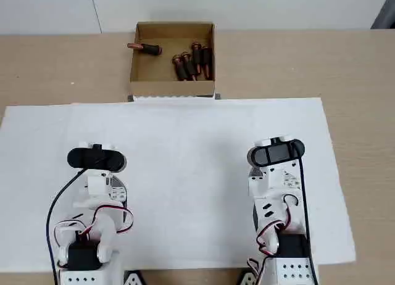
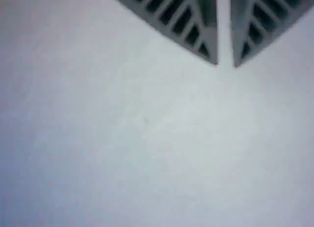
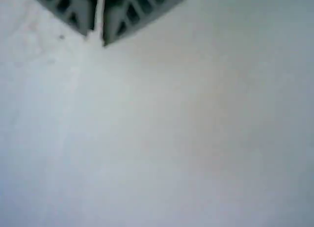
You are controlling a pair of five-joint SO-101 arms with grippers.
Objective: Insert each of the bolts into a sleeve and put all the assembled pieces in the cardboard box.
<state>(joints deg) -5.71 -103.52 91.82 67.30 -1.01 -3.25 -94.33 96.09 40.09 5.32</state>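
Observation:
The cardboard box (image 1: 141,58) stands at the far edge of the white sheet (image 1: 185,168). Inside it lie several copper-coloured bolt-and-sleeve pieces: one (image 1: 144,48) alone at the left, the others (image 1: 192,61) bunched at the right. Both arms rest folded at the near side, well away from the box. My left gripper (image 2: 224,65) hangs just over the bare sheet, its jaws nearly together with a thin slit between them and nothing held. My right gripper (image 3: 96,39) is likewise close over the sheet, jaws together, holding nothing.
The wooden table (image 1: 345,63) shows around the sheet. The left arm's base (image 1: 86,254) and the right arm's base (image 1: 281,260) sit at the near edge, with cables looping over them.

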